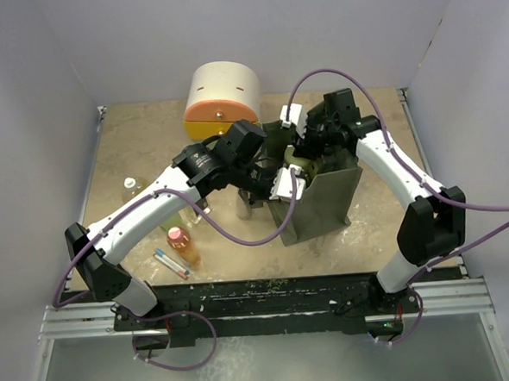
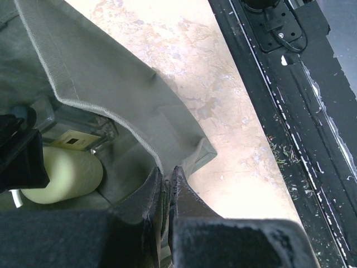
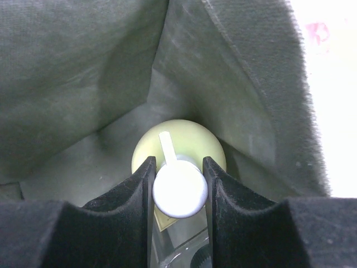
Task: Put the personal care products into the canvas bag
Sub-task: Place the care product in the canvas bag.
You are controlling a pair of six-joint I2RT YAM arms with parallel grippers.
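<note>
olive canvas bag [image 3: 83, 72], rim pinched by left fingers [image 2: 187, 201], round pale green bottle [image 3: 195, 139] end-on, white pump [image 3: 179, 192] gripped by right fingers [image 3: 131, 195]

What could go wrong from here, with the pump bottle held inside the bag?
1. The right gripper holds the pale green bottle only at its top; on release it may topple against the clear bottle beside it.
2. The left gripper pinches only a thin fold of the canvas bag; if that slips, the mouth may sag shut.
</note>
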